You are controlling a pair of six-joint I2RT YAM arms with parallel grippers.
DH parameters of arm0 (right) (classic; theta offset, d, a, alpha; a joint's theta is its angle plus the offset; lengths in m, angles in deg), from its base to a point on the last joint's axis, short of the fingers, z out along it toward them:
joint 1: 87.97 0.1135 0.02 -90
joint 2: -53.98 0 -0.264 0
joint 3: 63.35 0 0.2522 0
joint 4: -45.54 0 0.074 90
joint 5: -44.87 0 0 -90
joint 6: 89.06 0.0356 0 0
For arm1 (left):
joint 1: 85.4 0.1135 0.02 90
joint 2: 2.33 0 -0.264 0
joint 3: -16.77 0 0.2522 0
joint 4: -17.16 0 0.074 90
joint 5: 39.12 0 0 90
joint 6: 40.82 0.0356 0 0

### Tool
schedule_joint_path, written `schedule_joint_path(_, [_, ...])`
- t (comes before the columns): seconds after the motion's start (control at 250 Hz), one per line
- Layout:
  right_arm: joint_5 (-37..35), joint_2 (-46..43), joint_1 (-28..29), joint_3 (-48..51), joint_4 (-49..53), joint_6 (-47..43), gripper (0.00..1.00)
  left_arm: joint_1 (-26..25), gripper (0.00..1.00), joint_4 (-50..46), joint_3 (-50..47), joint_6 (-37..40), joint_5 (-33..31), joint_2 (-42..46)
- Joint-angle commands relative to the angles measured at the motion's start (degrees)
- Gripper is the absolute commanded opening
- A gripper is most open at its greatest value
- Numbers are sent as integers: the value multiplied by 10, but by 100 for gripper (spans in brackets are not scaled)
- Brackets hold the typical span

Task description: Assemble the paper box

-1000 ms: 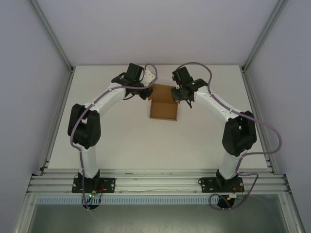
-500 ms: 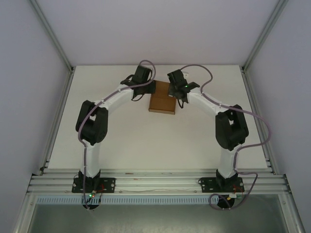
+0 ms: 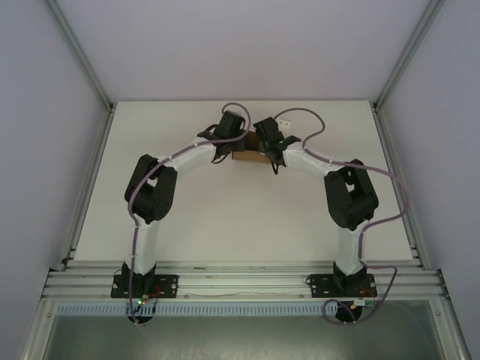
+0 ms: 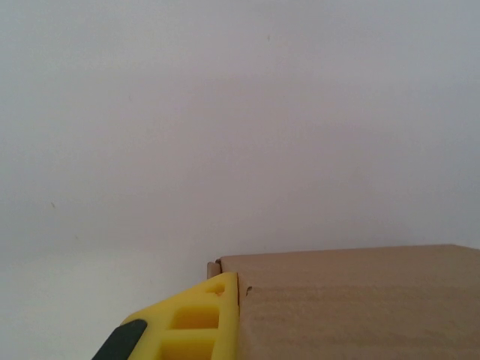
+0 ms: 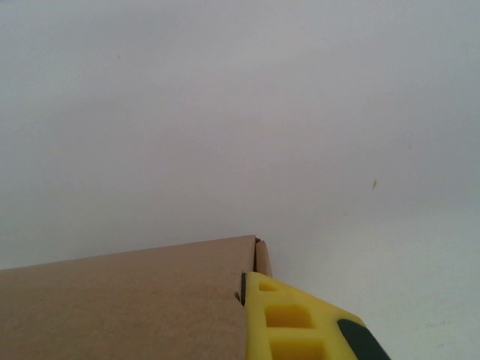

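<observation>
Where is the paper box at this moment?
In the top view the paper box sits far-centre on the table, flanked closely by the left gripper and right gripper.

White table [image 3: 225, 217] framed by aluminium rails [image 3: 240, 279] and pale walls [image 3: 247, 45].

A robot lab test cell: a white table [image 3: 225, 217] boxed in by plain walls [image 3: 247, 45] and aluminium posts [image 3: 81, 52], two cabled arms [image 3: 150, 195] bolted to a metal rail [image 3: 240, 281] at its near edge.
</observation>
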Motion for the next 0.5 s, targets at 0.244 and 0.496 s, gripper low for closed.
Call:
schedule_joint_path(0.244, [-47, -76, 40, 163, -183, -30, 3, -19, 19, 120, -165, -41, 66, 96])
schedule_joint_path(0.496, [-62, -100, 59, 234, -262, -110, 3, -20, 73, 101, -192, -39, 70, 178])
